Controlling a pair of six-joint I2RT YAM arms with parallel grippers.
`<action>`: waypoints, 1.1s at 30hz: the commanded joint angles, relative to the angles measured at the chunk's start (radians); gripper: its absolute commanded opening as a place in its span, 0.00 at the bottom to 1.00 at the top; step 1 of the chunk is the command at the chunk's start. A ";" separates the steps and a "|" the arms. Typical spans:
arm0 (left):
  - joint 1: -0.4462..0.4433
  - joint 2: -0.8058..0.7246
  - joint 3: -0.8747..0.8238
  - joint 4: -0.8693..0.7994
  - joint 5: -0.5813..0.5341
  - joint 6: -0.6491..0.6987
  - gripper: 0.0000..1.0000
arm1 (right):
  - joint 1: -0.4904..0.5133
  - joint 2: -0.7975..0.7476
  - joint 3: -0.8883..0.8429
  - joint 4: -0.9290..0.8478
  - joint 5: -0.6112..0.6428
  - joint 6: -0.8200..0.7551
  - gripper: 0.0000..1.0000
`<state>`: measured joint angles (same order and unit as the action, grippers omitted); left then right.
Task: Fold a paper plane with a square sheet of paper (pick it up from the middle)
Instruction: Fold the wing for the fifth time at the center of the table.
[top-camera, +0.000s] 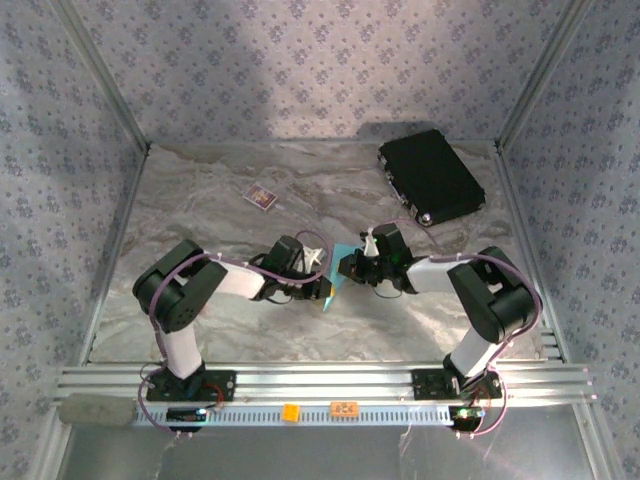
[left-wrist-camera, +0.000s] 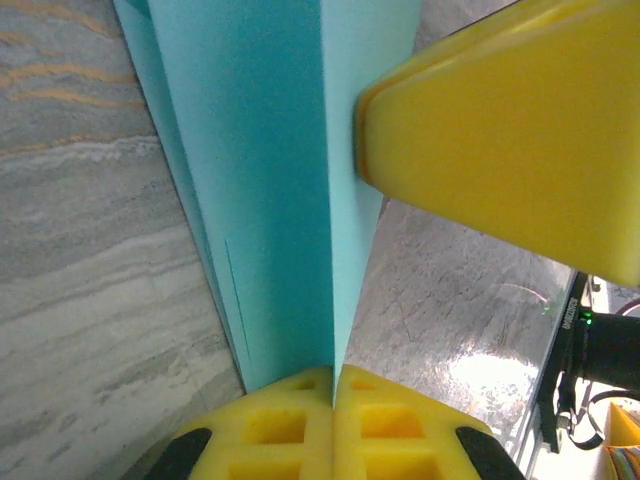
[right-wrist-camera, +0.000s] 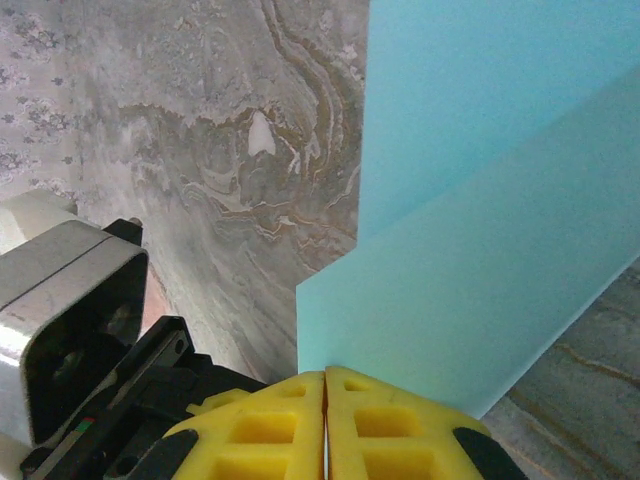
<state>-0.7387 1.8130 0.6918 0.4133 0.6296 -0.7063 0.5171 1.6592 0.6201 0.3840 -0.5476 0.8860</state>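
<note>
Light-blue paper sheet shows from above as no more than a small sliver over the middle of the marbled worktop, because the two wrists meet over it and cover the rest. Its outline and how far it is folded cannot be read there, nor whether it touches the surface. Both wrist views cut it off at the frame edges. In the left wrist view the sheet rises straight from the left pincer, whose yellow fingers are pressed together on its lower edge. A sharp crease runs up from the grip and further layers peek out along the left side, though how many is unclear. In the right wrist view the sheet stands in two overlapping layers above the right pincer, which is not yet clamped on the bottom edge. One of that pincer's yellow fingers presses against the paper's right side in the left wrist view.
</note>
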 joint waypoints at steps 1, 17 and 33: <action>-0.012 0.065 -0.016 0.003 0.003 -0.012 0.00 | -0.011 0.027 0.023 0.025 -0.024 0.007 0.11; 0.002 0.087 -0.009 -0.003 0.018 -0.025 0.00 | -0.034 0.078 0.024 0.081 -0.050 0.013 0.12; 0.002 0.084 0.006 -0.033 0.039 -0.018 0.06 | -0.047 0.135 0.035 -0.019 0.024 -0.022 0.11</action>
<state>-0.7132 1.8404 0.6933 0.4454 0.7002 -0.7425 0.4793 1.7699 0.6453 0.4343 -0.5758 0.8890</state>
